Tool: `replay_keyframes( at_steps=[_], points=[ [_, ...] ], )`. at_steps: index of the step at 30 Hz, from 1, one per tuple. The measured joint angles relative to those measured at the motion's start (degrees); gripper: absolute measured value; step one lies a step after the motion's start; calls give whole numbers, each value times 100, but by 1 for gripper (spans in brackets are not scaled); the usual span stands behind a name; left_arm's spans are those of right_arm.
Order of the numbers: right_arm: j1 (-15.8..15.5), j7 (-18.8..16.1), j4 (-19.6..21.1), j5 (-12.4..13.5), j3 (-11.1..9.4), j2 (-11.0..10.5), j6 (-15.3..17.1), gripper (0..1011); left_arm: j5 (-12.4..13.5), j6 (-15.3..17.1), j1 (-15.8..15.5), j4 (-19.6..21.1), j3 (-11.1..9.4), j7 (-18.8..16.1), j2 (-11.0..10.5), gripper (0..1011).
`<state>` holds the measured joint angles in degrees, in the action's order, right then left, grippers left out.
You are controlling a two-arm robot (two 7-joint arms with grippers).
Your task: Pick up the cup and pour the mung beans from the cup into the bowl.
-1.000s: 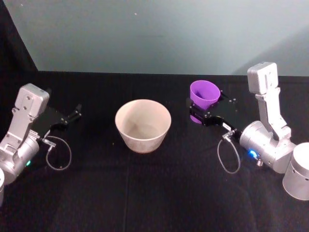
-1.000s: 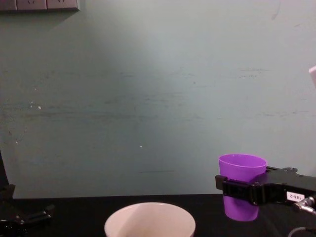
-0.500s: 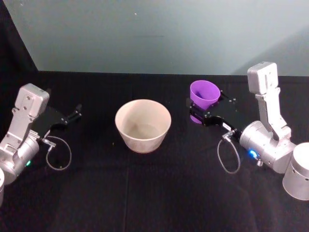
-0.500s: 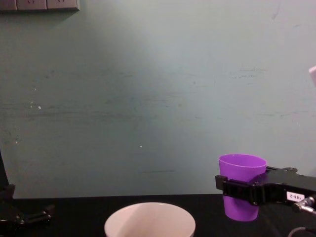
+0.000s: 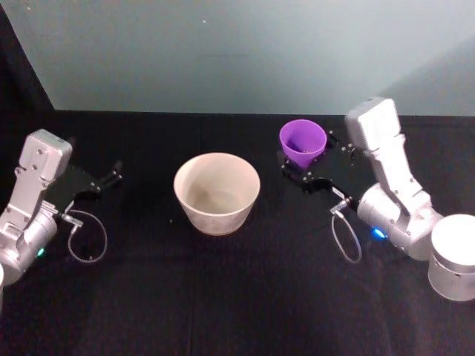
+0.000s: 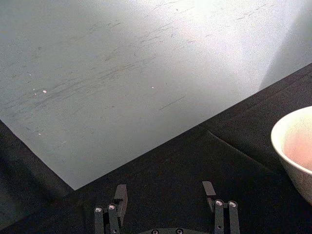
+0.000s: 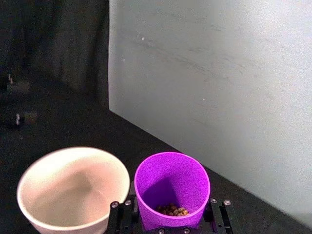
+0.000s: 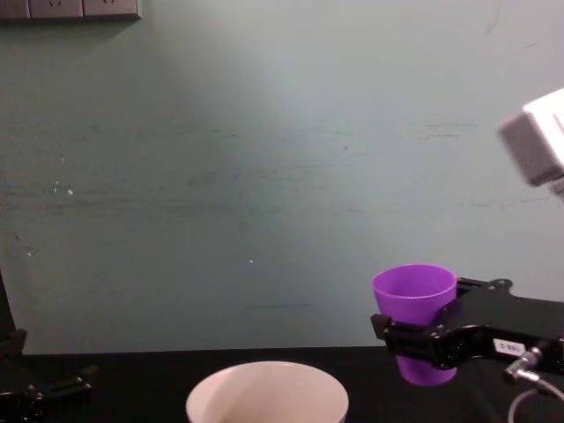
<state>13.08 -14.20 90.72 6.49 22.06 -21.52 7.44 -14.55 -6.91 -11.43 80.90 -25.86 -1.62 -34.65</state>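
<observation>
My right gripper (image 5: pixel 308 165) is shut on the purple cup (image 5: pixel 303 142), holding it upright above the table, right of the bowl (image 5: pixel 217 191). In the chest view the cup (image 8: pixel 415 319) hangs in the black fingers (image 8: pixel 414 338) slightly above and right of the bowl's rim (image 8: pixel 266 389). The right wrist view shows mung beans (image 7: pixel 171 210) at the bottom of the cup (image 7: pixel 172 189), with the cream bowl (image 7: pixel 73 188) close beside it and holding nothing. My left gripper (image 5: pixel 105 178) rests open at the table's left, its fingers (image 6: pixel 120 195) apart, and the bowl's edge (image 6: pixel 294 151) shows in its wrist view.
A black cloth (image 5: pixel 237 297) covers the table, backed by a pale green wall (image 5: pixel 237 52). A power-socket strip (image 8: pixel 70 9) is mounted high on the wall. Cables (image 5: pixel 345 237) loop beside each wrist.
My right gripper has edged the cup slightly left toward the bowl, with the arm's upper link swinging left too. The left arm stayed still.
</observation>
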Motion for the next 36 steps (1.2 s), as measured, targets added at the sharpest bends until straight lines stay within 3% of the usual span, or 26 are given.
replay_keyframes(
  at_steps=[4, 10, 11, 23, 36],
  points=[
    [271, 99, 38, -789, 382, -109, 225, 718, 0, 0, 0, 0, 0, 0, 0, 1000],
    [668, 35, 72, -1591, 809, -175, 529, 718, 0, 0, 0, 0, 0, 0, 0, 1000],
    [668, 35, 72, -1591, 809, -175, 529, 718, 0, 0, 0, 0, 0, 0, 0, 1000],
    [1360, -270, -21, -2916, 1571, -131, 900, 718, 0, 0, 0, 0, 0, 0, 0, 1000],
    [1765, -430, -142, -4192, 2250, -52, 1192, 718, 0, 0, 0, 0, 0, 0, 0, 1000]
  ],
)
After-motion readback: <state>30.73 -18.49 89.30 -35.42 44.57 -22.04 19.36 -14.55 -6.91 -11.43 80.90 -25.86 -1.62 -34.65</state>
